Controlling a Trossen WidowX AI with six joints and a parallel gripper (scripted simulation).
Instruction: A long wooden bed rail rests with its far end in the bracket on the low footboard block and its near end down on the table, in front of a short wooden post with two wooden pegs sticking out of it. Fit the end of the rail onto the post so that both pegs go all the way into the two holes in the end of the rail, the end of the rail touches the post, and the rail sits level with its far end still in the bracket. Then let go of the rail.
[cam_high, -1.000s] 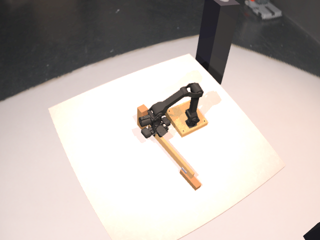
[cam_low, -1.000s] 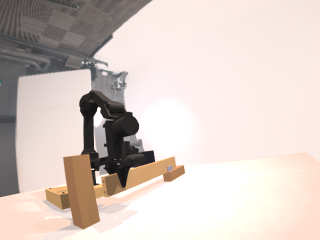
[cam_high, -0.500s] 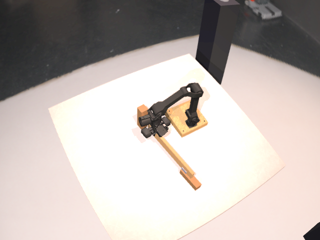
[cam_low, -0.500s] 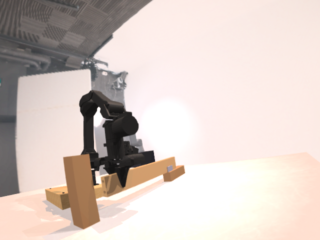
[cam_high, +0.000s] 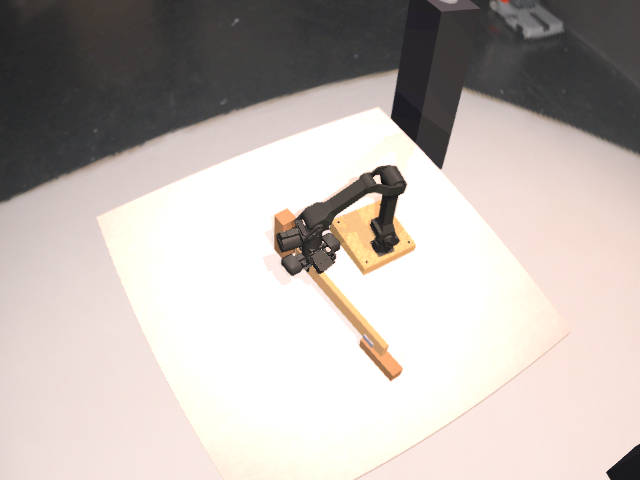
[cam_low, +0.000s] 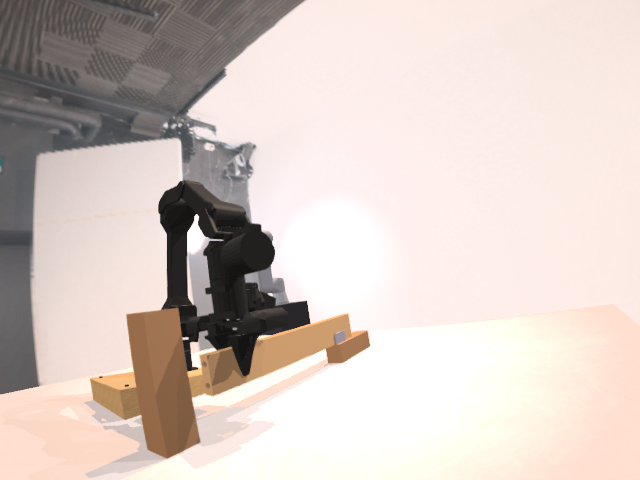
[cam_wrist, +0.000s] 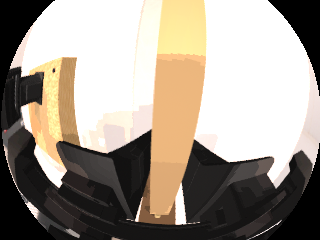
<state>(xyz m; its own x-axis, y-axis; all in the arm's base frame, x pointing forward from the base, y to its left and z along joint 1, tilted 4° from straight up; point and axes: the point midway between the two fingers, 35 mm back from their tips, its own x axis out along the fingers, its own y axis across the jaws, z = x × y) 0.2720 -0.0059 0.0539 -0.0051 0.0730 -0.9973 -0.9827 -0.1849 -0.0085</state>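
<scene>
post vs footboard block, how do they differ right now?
The post stands tall and upright; the footboard block is low and lies flat on the table. The block carries the rail's far end beside a small grey bracket; the post stands at the rail's near end, which the gripper holds clamped. Both are darker brown wood than the rail.

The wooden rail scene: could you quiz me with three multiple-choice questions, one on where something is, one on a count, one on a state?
1. Where does the gripper clamp the rail?
A. near the post end
B. at the footboard end
C. nowhere

2. How many holes show in the rail's end face?
A. none
B. two
C. five

3. The rail's near end is:
A. flat on the table
B. lifted off it
C. hidden

Answers: 1 A, fingers straddle it near the post; 2 B, two dark dots; 3 B, a gap shows beneath.
</scene>
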